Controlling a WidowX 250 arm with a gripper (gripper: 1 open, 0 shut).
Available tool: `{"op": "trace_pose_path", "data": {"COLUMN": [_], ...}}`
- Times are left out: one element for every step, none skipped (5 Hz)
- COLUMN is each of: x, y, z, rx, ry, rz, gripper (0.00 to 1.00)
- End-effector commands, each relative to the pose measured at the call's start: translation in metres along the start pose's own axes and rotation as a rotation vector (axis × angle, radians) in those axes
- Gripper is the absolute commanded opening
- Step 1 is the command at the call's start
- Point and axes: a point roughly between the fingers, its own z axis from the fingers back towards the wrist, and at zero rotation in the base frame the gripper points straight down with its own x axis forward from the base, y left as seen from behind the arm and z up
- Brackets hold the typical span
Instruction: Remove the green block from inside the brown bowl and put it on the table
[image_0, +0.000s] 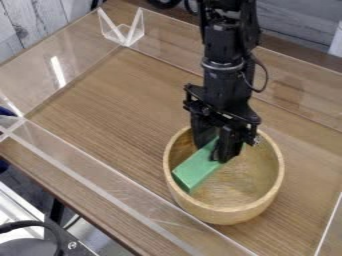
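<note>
The brown bowl (254, 203) sits on the table (120, 110) at the front right. My gripper (218, 153) reaches straight down into it, shut on the upper end of the green block (197, 172). The block hangs tilted, its lower end over the bowl's left inner wall near the rim. The black arm rises from the bowl toward the top of the view.
Clear acrylic walls (60, 160) run along the table's edges. A small clear acrylic stand (123, 28) is at the back left. Bare wood-grain tabletop stretches left of and behind the bowl.
</note>
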Motion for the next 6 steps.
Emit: {"op": "trace_pose_path", "data": {"x": [0.007, 0.007, 0.006, 0.005, 0.004, 0.003], "y": [0.002, 0.002, 0.003, 0.004, 0.006, 0.007], "z": [0.026, 0.028, 0.031, 0.033, 0.036, 0.038], "rx": [0.015, 0.014, 0.013, 0.012, 0.012, 0.011], "ry": [-0.091, -0.093, -0.096, -0.098, -0.103, -0.105], "rz": [-0.001, 0.002, 0.005, 0.007, 0.011, 0.014], "gripper": [0.0, 0.0, 0.0, 0.0, 0.0, 0.0]}}
